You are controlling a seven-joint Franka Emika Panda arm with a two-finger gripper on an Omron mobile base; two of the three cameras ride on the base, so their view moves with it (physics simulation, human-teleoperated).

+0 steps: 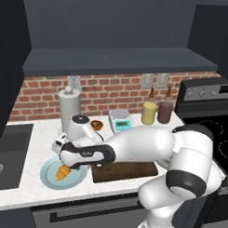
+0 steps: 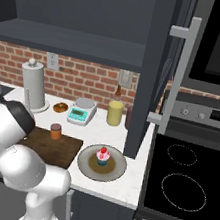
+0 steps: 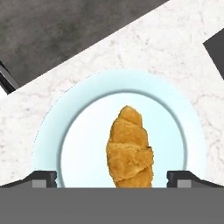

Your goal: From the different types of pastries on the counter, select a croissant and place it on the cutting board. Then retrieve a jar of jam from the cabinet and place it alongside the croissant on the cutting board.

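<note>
A golden croissant (image 3: 130, 146) lies on a round light blue plate (image 3: 48, 127) at the counter's front left. My gripper (image 3: 113, 180) hangs open right above it, with a dark fingertip (image 3: 43, 178) on each side and clear of the pastry. From the left base view, the gripper (image 1: 66, 164) sits over the croissant (image 1: 62, 172) on the plate (image 1: 47, 175). The dark cutting board (image 1: 128, 171) lies just right of the plate. A small orange-brown jar (image 2: 55, 131) stands at the far edge of the board (image 2: 59, 150). The donut (image 2: 60, 107) rests on the counter (image 2: 120, 184), the cupcake on a grey plate.
A paper towel roll (image 1: 69, 107), a scale (image 1: 120, 120), a yellow canister (image 1: 149, 112) and a maroon canister (image 1: 165, 112) line the brick wall. The sink (image 1: 10, 152) lies left, the stove (image 2: 186, 180) right. The cabinet shelf (image 1: 117, 60) hangs overhead.
</note>
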